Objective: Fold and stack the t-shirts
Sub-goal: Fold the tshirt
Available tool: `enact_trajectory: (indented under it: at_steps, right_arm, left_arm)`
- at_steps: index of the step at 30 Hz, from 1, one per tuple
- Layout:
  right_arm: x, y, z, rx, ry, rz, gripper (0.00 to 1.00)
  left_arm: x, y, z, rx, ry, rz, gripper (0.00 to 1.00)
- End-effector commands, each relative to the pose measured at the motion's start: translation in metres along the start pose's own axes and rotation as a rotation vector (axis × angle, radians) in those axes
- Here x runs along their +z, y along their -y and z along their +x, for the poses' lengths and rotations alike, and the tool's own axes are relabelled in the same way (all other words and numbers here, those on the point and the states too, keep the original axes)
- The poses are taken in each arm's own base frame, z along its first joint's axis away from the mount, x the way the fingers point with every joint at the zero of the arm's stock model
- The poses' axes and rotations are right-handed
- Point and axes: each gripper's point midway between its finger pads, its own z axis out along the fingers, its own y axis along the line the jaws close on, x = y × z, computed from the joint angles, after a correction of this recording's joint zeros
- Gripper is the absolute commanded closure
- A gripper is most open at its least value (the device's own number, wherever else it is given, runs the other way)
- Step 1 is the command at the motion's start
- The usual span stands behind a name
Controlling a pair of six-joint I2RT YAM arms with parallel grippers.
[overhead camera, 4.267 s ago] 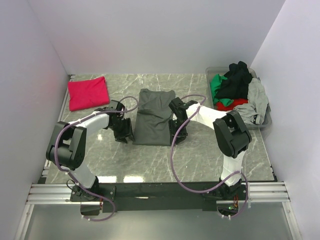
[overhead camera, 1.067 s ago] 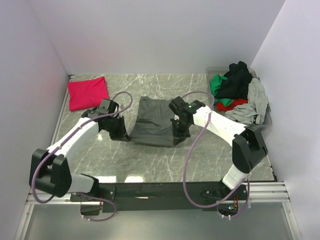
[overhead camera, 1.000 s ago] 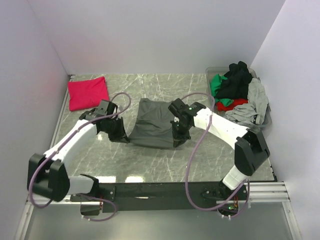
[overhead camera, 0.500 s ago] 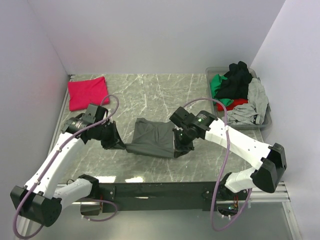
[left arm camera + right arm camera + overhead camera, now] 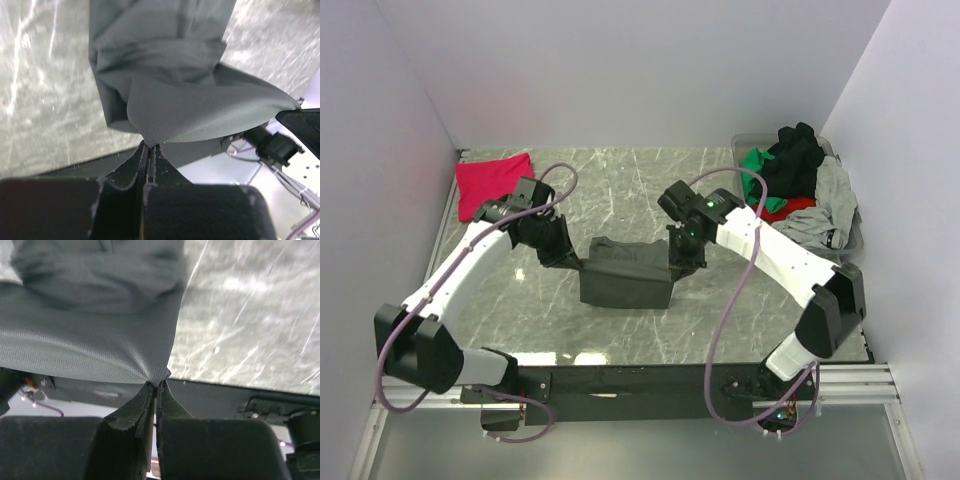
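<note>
A dark charcoal-grey t-shirt point(image 5: 625, 285) lies bunched at the table's middle, its near edge lifted off the marble. My left gripper point(image 5: 576, 264) is shut on the shirt's left corner, and the left wrist view shows the cloth point(image 5: 165, 75) pinched at the left gripper's tips point(image 5: 150, 145). At the other end, my right gripper point(image 5: 678, 268) is shut on the right corner, with grey cloth point(image 5: 95, 340) caught at the right gripper's tips point(image 5: 159, 384). A folded magenta-red t-shirt point(image 5: 492, 183) rests at the far left.
A clear plastic tub point(image 5: 847, 245) at the far right holds a heap of black point(image 5: 795, 160), green point(image 5: 752, 168), red point(image 5: 785, 207) and light grey point(image 5: 830, 200) shirts. White walls close in the left, back and right sides.
Both grippers have lifted the held edge of the grey shirt up off the table. The shirt is now a shorter, doubled bundle. Both grips stay shut.
</note>
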Motion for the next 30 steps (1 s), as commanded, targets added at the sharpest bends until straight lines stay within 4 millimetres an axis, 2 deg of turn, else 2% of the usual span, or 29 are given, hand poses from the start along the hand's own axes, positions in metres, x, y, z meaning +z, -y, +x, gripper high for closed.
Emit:
enact_trajectory:
  at_steps: [1,7,8,10,11,16,17,22,23,24,26,27,28,30]
  right_arm:
    - [-0.001,0.010,-0.026,-0.040,0.037,0.059,1.00]
    - [0.021,0.007,-0.059,-0.065,0.020,0.086,1.00]
    - [0.031,0.010,-0.066,-0.058,0.009,0.099,1.00]
    - [0.035,0.011,-0.076,-0.067,0.012,0.100,1.00]
    - [0.045,0.012,-0.081,-0.067,-0.003,0.113,1.00]
    - [0.063,0.015,-0.109,-0.080,-0.018,0.122,1.00]
    - [0.073,0.017,-0.112,-0.079,-0.038,0.135,1.00]
    - [0.089,0.018,-0.138,-0.085,-0.049,0.124,1.00]
    - [0.097,0.018,-0.139,-0.081,-0.071,0.118,0.94]
    - [0.096,0.015,-0.147,-0.093,-0.058,0.102,0.73]
    - [0.102,0.013,-0.154,-0.091,-0.062,0.087,0.56]
    - [0.096,0.009,-0.165,-0.096,-0.034,0.067,0.46]
    - [0.094,0.007,-0.169,-0.096,-0.026,0.058,0.42]
    - [0.084,0.004,-0.181,-0.091,0.006,0.039,0.36]
  left_arm:
    - [-0.002,0.006,-0.037,0.043,0.107,0.000,1.00]
    - [0.023,-0.003,-0.067,0.020,0.105,-0.015,1.00]
    - [0.032,-0.006,-0.070,0.011,0.081,-0.019,1.00]
    - [0.041,-0.009,-0.079,0.018,0.074,-0.013,1.00]
    - [0.051,-0.010,-0.084,0.014,0.053,-0.016,1.00]
    - [0.076,-0.013,-0.111,0.031,0.034,-0.026,1.00]
    - [0.084,-0.015,-0.118,0.026,0.023,-0.034,1.00]
    - [0.103,-0.026,-0.133,-0.014,0.007,-0.061,1.00]
    - [0.107,-0.028,-0.137,-0.026,0.002,-0.070,1.00]
    - [0.109,-0.031,-0.139,-0.047,0.003,-0.083,0.86]
    - [0.111,-0.031,-0.147,-0.061,0.010,-0.086,0.60]
    - [0.110,-0.030,-0.151,-0.069,0.023,-0.087,0.49]
    - [0.108,-0.027,-0.155,-0.068,0.040,-0.084,0.34]
    - [0.101,-0.023,-0.166,-0.062,0.087,-0.087,0.22]
